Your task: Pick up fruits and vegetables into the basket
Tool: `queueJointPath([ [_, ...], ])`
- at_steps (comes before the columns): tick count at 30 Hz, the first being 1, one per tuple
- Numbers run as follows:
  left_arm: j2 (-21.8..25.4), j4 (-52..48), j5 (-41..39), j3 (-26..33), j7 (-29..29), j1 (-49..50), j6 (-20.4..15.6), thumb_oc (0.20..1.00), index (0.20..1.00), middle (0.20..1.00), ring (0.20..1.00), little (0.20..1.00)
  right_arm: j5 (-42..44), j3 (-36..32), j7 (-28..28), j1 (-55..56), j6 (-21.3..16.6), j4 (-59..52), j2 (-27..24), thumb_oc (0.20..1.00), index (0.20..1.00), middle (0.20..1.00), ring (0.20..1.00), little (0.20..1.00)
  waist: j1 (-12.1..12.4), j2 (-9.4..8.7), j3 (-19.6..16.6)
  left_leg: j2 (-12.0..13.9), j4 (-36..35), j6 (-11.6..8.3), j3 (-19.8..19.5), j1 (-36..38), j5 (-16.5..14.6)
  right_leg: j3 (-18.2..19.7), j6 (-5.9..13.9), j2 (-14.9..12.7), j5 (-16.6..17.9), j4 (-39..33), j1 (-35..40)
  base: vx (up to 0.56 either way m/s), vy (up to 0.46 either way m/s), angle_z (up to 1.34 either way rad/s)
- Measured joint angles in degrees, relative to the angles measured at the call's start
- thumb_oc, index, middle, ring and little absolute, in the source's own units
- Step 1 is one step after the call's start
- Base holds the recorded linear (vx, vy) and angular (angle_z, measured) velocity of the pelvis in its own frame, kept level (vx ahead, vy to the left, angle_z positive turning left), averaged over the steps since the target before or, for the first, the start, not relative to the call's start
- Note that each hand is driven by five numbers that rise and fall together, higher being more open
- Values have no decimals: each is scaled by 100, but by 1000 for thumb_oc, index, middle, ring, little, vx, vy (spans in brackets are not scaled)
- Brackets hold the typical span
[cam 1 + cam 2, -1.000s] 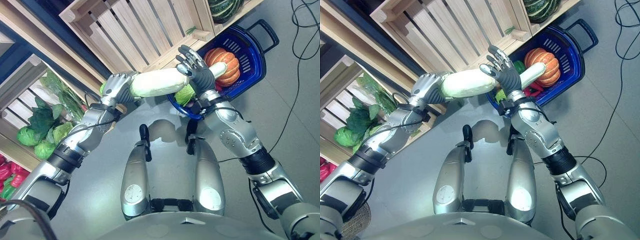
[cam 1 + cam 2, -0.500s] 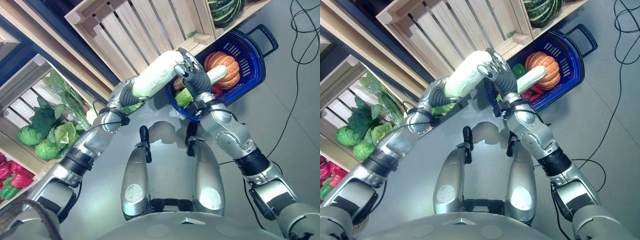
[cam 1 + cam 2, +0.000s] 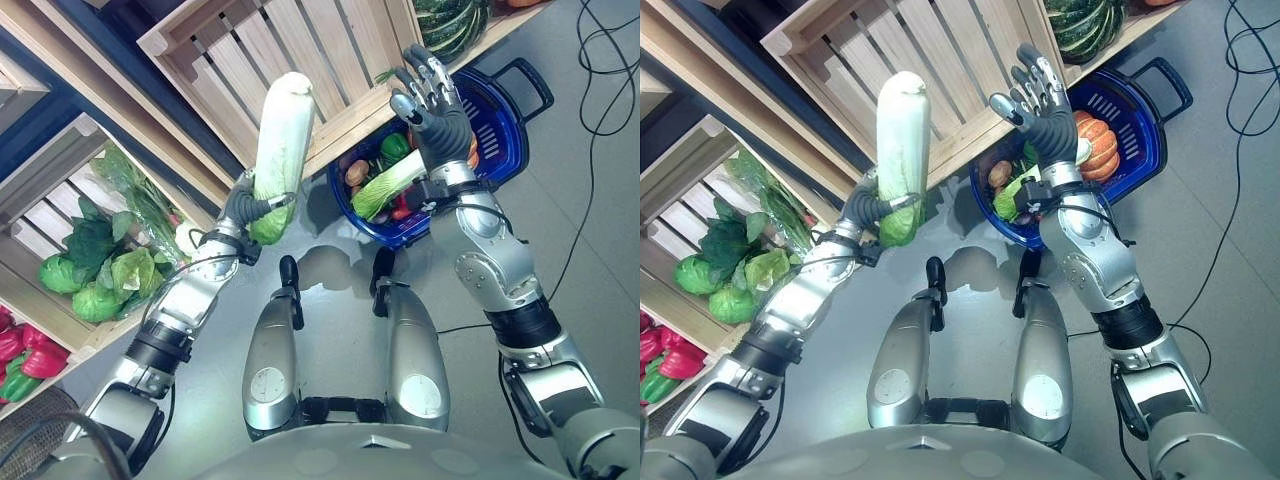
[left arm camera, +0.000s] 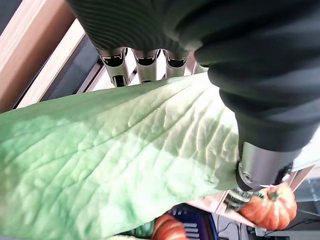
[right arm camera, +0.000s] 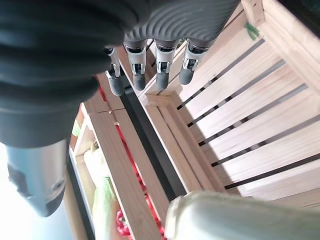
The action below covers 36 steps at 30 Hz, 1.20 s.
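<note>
My left hand is shut on the base of a long pale-green napa cabbage, which stands upright in front of the wooden crates. In the left wrist view its fingers curl round the ribbed leaf. Raised over the blue basket, my right hand is open with straight fingers and holds nothing. The basket sits on the floor and holds an orange pumpkin, a second napa cabbage, a green pepper and other produce.
Slatted wooden crates stand behind the basket, with striped green squash at the top right. A shelf to the left holds leafy greens, round cabbages and red peppers.
The cabbage has swung from lying across towards the basket to upright in my left hand. My right hand has come off it and risen, open, over the basket.
</note>
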Motion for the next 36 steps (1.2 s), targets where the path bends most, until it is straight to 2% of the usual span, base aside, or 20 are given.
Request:
queueJointPath([
  [11,2,-158,1049,-8,387,-325,18,200,200,200,200,200,-2,262,92,-3,304,10,10,1000,1000,1000,1000,1000,7,-1,0,1,13,0,-23,17,-1,-26,2,-4,3,2,44,0,0,0],
  [15,21,-158,1603,-59,425,-505,129,200,200,200,200,200,26,321,184,-4,391,58,20,1000,1000,1000,1000,1000,13,-3,2,1,14,0,-28,16,0,-33,2,-6,3,2,54,0,0,0],
  [23,116,-158,1929,-127,417,-639,181,200,200,200,200,200,747,730,405,-37,744,214,24,1000,1000,1000,1000,1000,27,-31,1,3,10,-1,-85,98,0,-86,5,-8,-1,-20,184,3,-17,3],
  [28,166,-158,2076,-249,271,-746,193,200,200,200,200,200,1204,770,736,-48,802,292,209,1000,1000,1000,1000,1000,140,-148,3,4,16,3,-128,101,1,-119,43,-11,-27,-27,218,7,-27,3],
  [36,368,-156,2076,-337,208,-759,269,200,200,200,200,200,2195,801,1077,-55,695,604,314,1000,1000,1000,1000,1000,312,-158,6,-3,7,-3,-197,88,19,-186,18,-17,-11,-70,273,12,-26,4],
])
